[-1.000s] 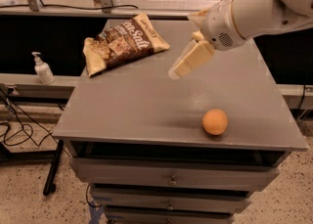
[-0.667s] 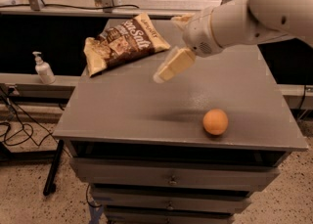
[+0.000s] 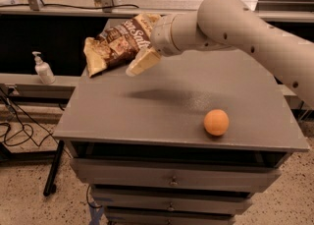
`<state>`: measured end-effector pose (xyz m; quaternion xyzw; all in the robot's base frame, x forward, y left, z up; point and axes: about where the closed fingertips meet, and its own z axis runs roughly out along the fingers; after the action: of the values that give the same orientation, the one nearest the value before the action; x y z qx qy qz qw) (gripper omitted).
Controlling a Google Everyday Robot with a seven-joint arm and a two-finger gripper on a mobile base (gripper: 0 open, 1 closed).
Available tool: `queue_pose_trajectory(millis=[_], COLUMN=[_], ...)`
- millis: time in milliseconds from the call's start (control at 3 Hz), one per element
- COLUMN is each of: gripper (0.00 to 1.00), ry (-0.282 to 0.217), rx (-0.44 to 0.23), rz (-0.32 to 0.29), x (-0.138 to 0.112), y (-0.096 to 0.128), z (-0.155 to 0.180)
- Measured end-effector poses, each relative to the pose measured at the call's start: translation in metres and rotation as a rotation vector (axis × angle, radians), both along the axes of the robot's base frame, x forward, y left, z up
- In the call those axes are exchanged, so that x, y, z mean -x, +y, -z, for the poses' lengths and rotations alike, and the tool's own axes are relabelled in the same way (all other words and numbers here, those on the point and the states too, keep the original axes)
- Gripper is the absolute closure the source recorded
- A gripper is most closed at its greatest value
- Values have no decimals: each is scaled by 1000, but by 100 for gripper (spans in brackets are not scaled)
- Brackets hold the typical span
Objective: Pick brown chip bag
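Note:
The brown chip bag lies at the back left of the grey cabinet top. It is dark brown and crinkly with tan ends and white lettering. My gripper hangs at the end of the pale arm, which reaches in from the right. It hovers above the surface at the bag's right edge, and the wrist covers part of the bag's upper right corner. The gripper casts a shadow on the top in front of the bag.
An orange ball sits near the front right of the cabinet top. A soap pump bottle stands on a lower ledge to the left. Drawers are below the front edge. Cables lie on the floor at the left.
My arm has swung left across the cabinet top, bringing the gripper from the middle to the bag's right edge. The bag and ball have not moved.

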<state>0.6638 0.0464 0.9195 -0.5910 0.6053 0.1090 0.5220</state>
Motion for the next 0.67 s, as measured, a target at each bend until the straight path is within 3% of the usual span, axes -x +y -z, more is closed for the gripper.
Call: queue_pose_trajectory(millis=[333, 667], gripper=[0, 0], ry=[-31, -18], rx=[2, 22], rz=[12, 41], x=[-37, -70], y=[27, 37], z=[16, 38])
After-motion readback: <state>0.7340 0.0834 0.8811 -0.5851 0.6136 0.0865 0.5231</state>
